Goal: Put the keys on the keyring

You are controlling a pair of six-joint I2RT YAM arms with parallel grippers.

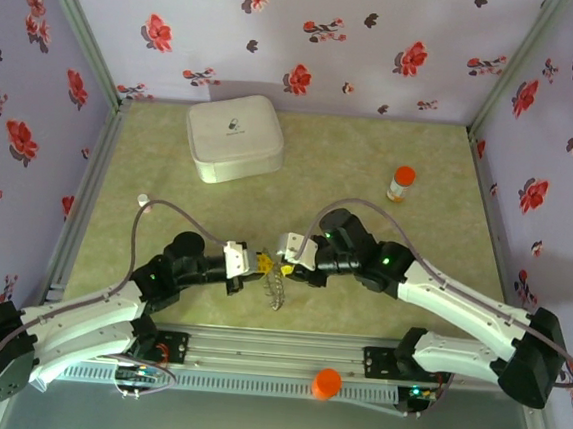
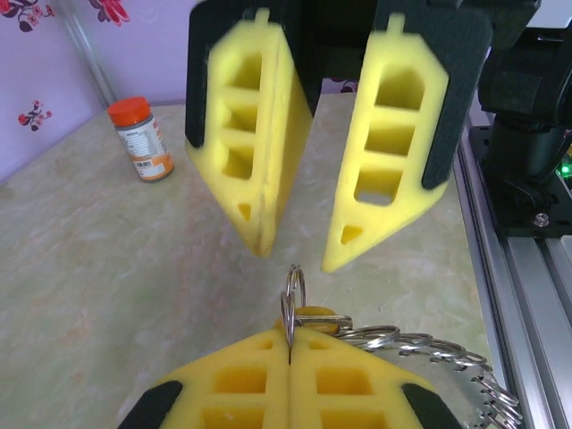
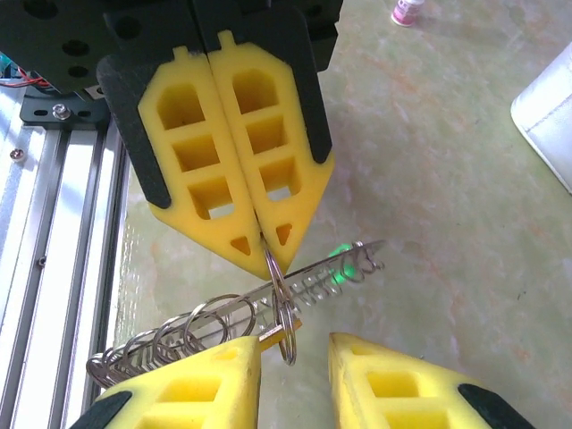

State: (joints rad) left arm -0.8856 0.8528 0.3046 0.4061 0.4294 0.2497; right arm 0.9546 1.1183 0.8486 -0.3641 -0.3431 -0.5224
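The keyring point(image 3: 214, 315) is found well above the worktop point(image 1: 351, 170), hanging from the left gripper. The box point(image 1: 233, 137) is set well beyond the keyring to its left, and the bottle point(image 1: 401, 183) well beyond it to its right. A thin wire loop point(image 2: 292, 284) is held upright across the keyring by the left gripper point(image 3: 266, 252), whose jaws are pressed fully together on the loop's top edge. Whether that loop is a link of the keyring or a key's own ring cannot be told. The right gripper point(image 2: 298, 257) is placed just above the keyring, facing the left one, with its jaws partly apart on either side of the loop and closed on nothing. A yellow key point(image 2: 315, 315) is seen against the keyring at the foot of the loop, and a green key point(image 3: 344, 265) towards one end of the keyring, apart from the loop. All this metal is judged light, stiff and slippery. The keys are best taken by their coloured heads, flat faces between the foam jaws, so that the hole is left free. The keyring is likely to swing when pushed, so it is best steadied by its rim. The loop's wire is judged springy and apt to twist out of a hard squeeze.
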